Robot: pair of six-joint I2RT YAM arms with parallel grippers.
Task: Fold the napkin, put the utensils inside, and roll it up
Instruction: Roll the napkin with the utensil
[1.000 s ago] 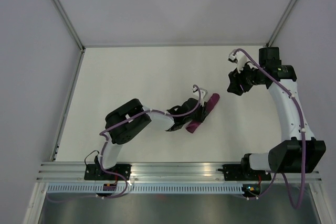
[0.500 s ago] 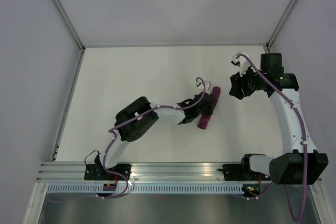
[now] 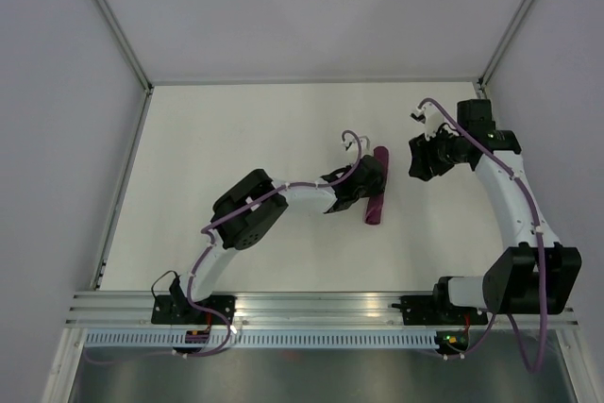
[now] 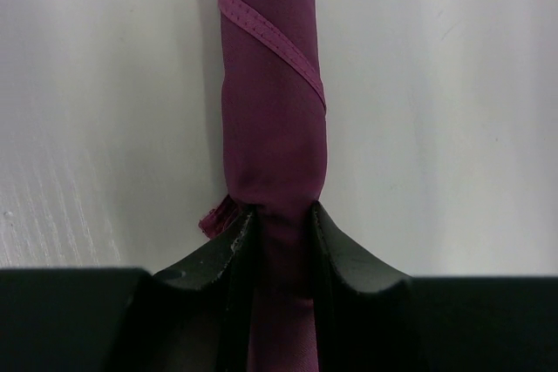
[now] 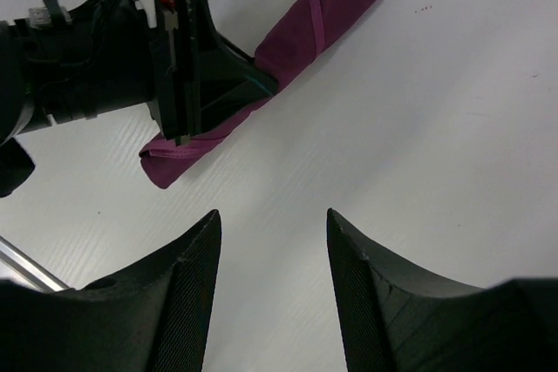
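Note:
The napkin (image 3: 375, 212) is a tight magenta roll lying almost straight toward the back of the white table. My left gripper (image 3: 366, 186) is shut on its middle from the left. In the left wrist view the napkin (image 4: 272, 111) runs up from between the two black fingers of the left gripper (image 4: 279, 215), a hemmed edge wrapped slantwise round it. The right gripper (image 3: 418, 159) hovers to the right of the roll, apart from it. In the right wrist view this gripper (image 5: 273, 215) is open and holds nothing, with the napkin (image 5: 318, 19) and the left gripper (image 5: 218, 84) beyond it. The utensils are out of view.
The white table (image 3: 236, 129) is walled at the left, back and right. An aluminium rail (image 3: 321, 307) with both arm bases runs along the near edge.
The left arm has stretched out, carrying the roll toward the back and turning it from a slant to nearly upright in the top view. The right gripper has shifted only slightly, staying open.

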